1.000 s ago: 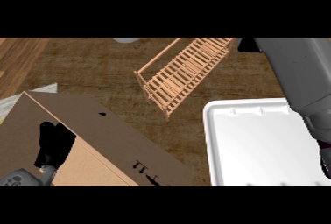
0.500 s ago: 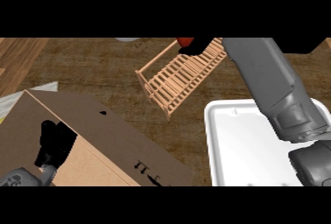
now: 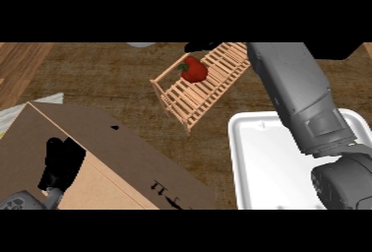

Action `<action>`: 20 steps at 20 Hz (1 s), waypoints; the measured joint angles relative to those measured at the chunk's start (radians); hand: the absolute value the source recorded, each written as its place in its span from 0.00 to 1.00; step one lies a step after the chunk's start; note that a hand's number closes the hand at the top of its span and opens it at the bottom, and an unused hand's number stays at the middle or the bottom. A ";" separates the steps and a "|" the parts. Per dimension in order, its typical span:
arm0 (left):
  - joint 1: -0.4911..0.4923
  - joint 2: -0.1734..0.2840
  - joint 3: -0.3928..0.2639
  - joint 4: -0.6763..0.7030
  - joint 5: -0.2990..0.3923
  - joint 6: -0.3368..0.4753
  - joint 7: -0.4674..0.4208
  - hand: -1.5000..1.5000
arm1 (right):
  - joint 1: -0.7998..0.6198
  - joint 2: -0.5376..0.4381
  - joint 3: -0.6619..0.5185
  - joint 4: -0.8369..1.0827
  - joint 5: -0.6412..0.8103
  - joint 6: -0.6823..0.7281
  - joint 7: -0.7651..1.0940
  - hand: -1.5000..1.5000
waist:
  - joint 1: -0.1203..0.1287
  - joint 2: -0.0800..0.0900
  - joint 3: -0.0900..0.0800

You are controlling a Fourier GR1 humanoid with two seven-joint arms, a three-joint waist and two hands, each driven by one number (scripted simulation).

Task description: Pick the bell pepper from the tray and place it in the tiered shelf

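Note:
The red bell pepper [image 3: 193, 70] lies on the upper left part of the slatted wooden tiered shelf [image 3: 207, 91], near the top of the head view. My right forearm reaches from the lower right across the white tray [image 3: 262, 162] up to the shelf. Only a small black part of my right hand [image 3: 199, 47] shows, just above the pepper at the top edge, and its grip is hidden. The tray holds nothing that I can see. My left hand [image 3: 62, 165] rests open against the cardboard box at the lower left.
A large cardboard box [image 3: 109, 157] fills the lower left. A pale round object [image 3: 141, 44] peeks in at the top edge. The wooden counter [image 3: 94, 78] shows between the box and the shelf.
My right arm has swung from the tray up and left to the shelf. The pepper, half a second ago at the top edge by my hand, now lies lower on the shelf's slats.

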 measured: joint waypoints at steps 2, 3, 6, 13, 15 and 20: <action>0.003 0.004 -0.003 -0.002 0.004 0.004 -0.004 0.50 | -0.011 -0.021 -0.044 0.002 -0.032 -0.039 -0.006 0.00 | -0.003 0.000 0.000; 0.006 0.006 -0.004 -0.005 0.007 0.008 -0.004 0.50 | -0.015 -0.033 -0.064 0.002 -0.045 -0.061 -0.010 0.00 | -0.006 -0.001 -0.001; 0.007 0.014 -0.010 -0.011 0.014 0.018 -0.003 0.50 | -0.023 -0.081 -0.115 0.002 -0.072 -0.133 -0.023 0.00 | -0.012 0.000 -0.001; 0.013 0.030 -0.018 -0.026 0.031 0.028 -0.005 0.50 | 0.005 -0.274 -0.194 0.042 -0.095 -0.215 0.001 0.00 | -0.020 0.004 -0.005; 0.013 0.033 -0.023 -0.027 0.031 0.030 -0.013 0.50 | 0.027 -0.330 -0.203 0.056 -0.095 -0.195 -0.003 0.00 | -0.020 0.006 -0.005; 0.006 0.039 -0.035 -0.027 0.033 0.038 -0.027 0.50 | 0.080 -0.449 -0.223 0.080 -0.104 -0.100 -0.050 0.00 | -0.016 0.009 -0.005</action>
